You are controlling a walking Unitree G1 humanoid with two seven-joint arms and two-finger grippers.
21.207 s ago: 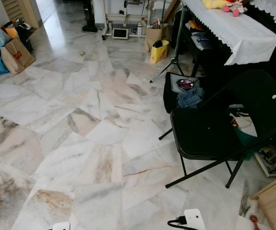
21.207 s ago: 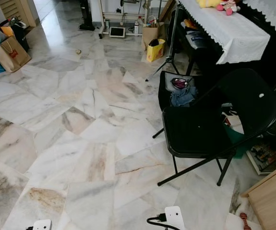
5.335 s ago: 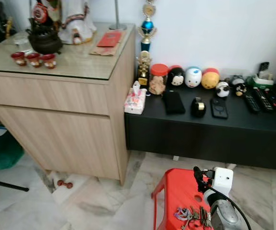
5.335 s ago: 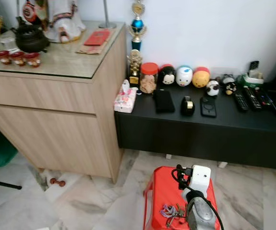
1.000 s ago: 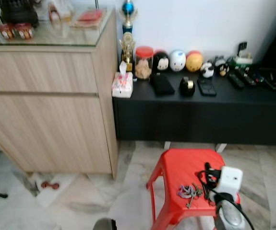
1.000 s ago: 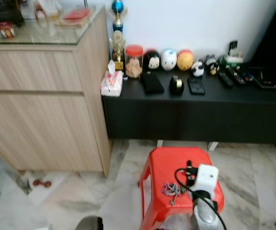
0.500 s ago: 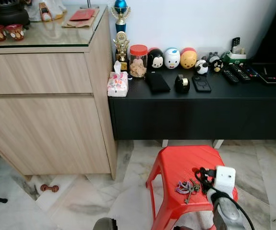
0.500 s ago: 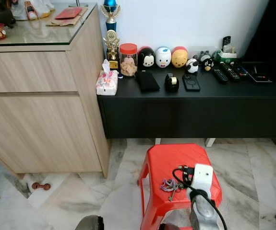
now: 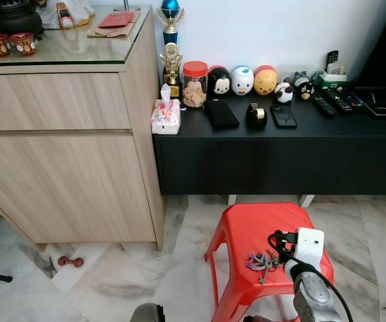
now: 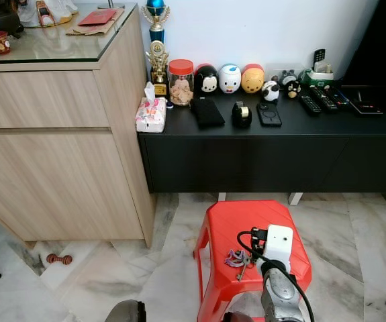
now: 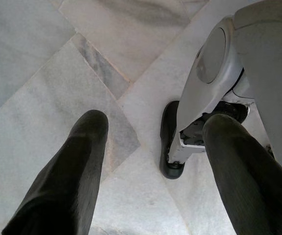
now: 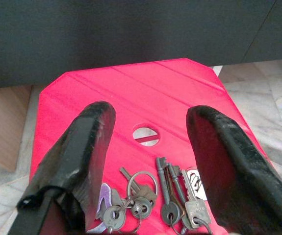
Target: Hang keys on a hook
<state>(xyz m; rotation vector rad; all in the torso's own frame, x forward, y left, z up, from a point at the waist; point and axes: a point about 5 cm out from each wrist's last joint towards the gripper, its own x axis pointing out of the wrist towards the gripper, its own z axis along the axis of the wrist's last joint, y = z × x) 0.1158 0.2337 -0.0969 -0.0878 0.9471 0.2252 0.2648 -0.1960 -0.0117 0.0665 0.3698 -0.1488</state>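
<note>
A bunch of keys [image 12: 155,200] lies on the top of a red plastic stool [image 9: 256,225], near its front edge, next to a round hole in the seat. My right gripper [image 12: 151,113] hovers just above the stool, open, with one black finger on either side of the keys and not touching them. In the left eye view the right wrist's white camera block [image 9: 309,247] sits just to the right of the keys [image 9: 260,260]. My left gripper [image 11: 155,122] hangs open over the marble floor beside my own leg and foot.
A low black bench [image 9: 280,151] stands behind the stool, carrying a jar, toy figures, remotes and a tissue pack. A tall wooden cabinet [image 9: 65,141] is at the left. A small dumbbell toy [image 9: 70,261] lies on the marble floor.
Long ago I faced a black folding chair on open floor; I now face the stool. Over the last second the view shifted slightly; the right wrist rose a little.
</note>
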